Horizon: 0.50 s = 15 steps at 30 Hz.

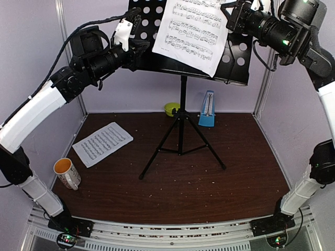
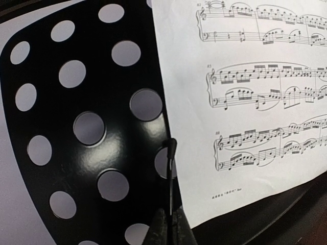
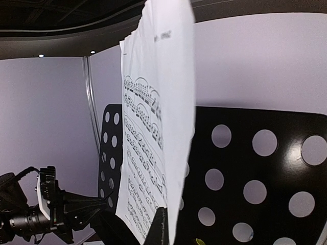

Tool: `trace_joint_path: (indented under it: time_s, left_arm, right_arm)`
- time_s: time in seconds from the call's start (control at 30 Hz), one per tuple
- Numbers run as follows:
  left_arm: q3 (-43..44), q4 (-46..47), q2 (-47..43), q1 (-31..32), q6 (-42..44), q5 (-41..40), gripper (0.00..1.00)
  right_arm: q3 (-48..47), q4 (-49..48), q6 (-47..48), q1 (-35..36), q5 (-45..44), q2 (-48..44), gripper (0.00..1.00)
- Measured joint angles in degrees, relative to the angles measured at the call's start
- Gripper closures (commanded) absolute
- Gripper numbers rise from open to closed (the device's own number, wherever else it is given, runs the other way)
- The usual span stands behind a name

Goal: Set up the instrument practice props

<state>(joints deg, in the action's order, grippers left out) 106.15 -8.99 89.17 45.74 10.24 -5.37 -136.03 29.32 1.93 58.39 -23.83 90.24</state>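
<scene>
Bowing off the music stand (image 1: 238, 57) at upper centre, the sheet-music page (image 1: 191, 31) seems pinched partway down its right edge by the right gripper (image 1: 231, 15), with the left gripper (image 1: 137, 44) pressed together beside its lower left, so an early release could let it slide off.

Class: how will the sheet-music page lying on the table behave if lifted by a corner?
Probably floppy: the other page visibly bows on the stand. The table page lies flat, so likely hard to pinch and easily slid.
</scene>
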Motion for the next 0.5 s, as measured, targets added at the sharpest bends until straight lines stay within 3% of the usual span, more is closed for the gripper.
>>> trace_joint_path:
  time_s: [0.5]
  left_arm:
    - [-5.73, 8.52, -1.64, -0.31, 1.44, 3.69, 1.0]
  right_arm:
    - [-0.9, -4.7, 0.81, 1.75, 0.5, 3.41, 1.0]
